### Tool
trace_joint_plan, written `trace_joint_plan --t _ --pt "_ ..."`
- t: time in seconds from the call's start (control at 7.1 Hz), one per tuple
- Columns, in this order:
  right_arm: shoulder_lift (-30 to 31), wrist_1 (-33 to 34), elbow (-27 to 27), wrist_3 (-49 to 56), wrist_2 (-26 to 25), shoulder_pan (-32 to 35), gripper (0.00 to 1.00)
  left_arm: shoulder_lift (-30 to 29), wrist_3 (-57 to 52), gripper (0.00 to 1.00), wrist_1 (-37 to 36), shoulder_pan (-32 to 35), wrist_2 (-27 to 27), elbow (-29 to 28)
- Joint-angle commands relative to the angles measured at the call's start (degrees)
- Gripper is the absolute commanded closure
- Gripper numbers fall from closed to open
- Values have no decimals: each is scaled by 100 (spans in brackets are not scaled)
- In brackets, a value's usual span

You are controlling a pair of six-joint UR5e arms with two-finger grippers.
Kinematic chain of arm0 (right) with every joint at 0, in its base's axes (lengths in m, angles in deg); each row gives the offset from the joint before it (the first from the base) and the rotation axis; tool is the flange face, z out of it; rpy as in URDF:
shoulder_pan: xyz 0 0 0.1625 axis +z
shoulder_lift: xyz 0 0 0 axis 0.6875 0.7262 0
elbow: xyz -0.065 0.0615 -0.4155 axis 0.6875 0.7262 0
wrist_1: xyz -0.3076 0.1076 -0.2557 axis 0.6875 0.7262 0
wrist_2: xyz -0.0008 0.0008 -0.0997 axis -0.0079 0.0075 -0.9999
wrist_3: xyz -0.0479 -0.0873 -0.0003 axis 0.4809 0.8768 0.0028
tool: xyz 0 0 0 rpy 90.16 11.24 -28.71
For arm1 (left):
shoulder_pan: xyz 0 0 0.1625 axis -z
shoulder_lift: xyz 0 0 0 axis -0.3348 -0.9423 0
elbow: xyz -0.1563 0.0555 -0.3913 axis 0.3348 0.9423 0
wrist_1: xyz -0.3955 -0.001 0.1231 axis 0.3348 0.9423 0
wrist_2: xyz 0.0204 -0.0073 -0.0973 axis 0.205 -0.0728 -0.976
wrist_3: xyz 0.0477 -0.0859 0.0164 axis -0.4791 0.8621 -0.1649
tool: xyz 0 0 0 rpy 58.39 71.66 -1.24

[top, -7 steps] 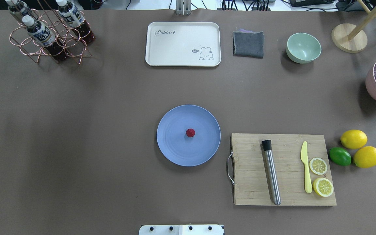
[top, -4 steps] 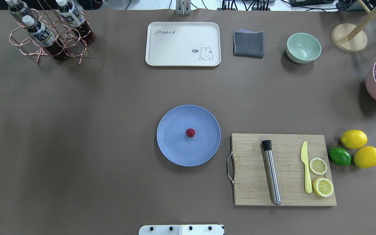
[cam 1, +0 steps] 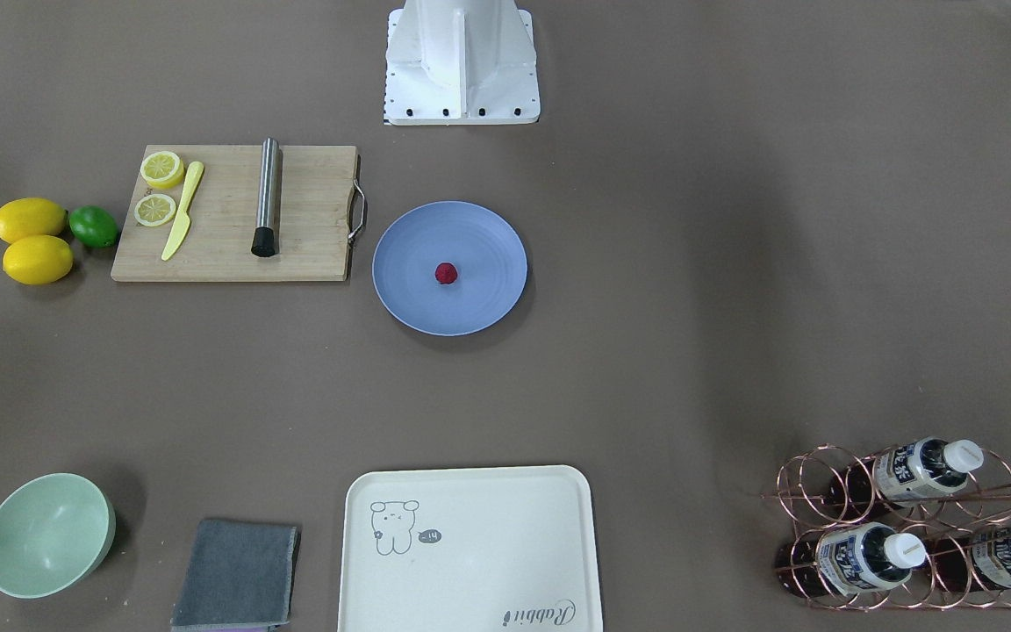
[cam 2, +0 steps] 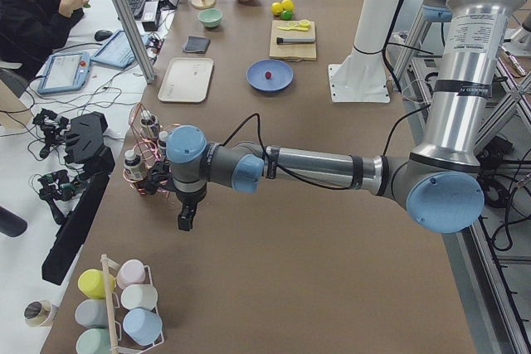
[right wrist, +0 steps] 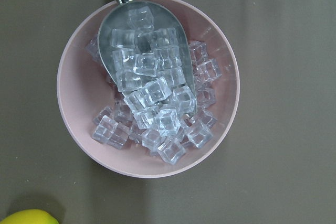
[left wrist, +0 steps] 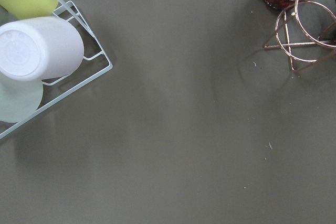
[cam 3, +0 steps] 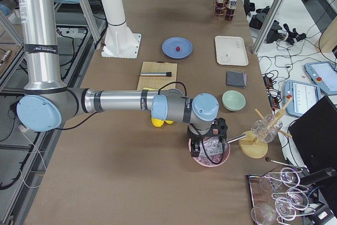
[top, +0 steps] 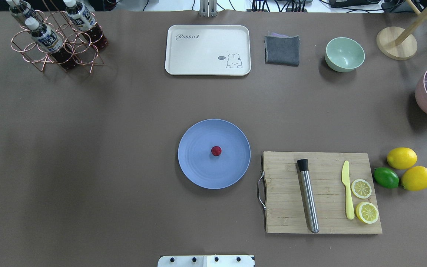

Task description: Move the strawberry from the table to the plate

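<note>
The small dark-red strawberry (top: 216, 151) (cam 1: 445, 273) lies at the middle of the round blue plate (top: 198, 171) (cam 1: 490, 230), which rests on the brown table (top: 124, 122). Nothing touches the berry. My left gripper (cam 2: 186, 220) hangs over the table's left end, by the bottle rack, far from the plate. At the table's right end my right gripper (cam 3: 206, 149) hovers above the pink ice bowl (cam 3: 210, 157). Both grippers show only in the side views, so I cannot tell whether either is open or shut. No fingers appear in the wrist views.
A wooden cutting board (top: 284, 218) with a steel muddler (top: 308, 200), yellow knife and lemon slices sits right of the plate. Two lemons and a lime (top: 386, 177) lie beyond it. A cream tray (top: 206, 48), grey cloth, mint bowl (top: 344, 54) and copper bottle rack (top: 56, 40) line the far edge.
</note>
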Motion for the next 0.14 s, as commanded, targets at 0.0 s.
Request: trace_joint_plan --t 0.0 --pt "16 0 -23 3 51 14 0 -1 0 2 0 -2 1 1"
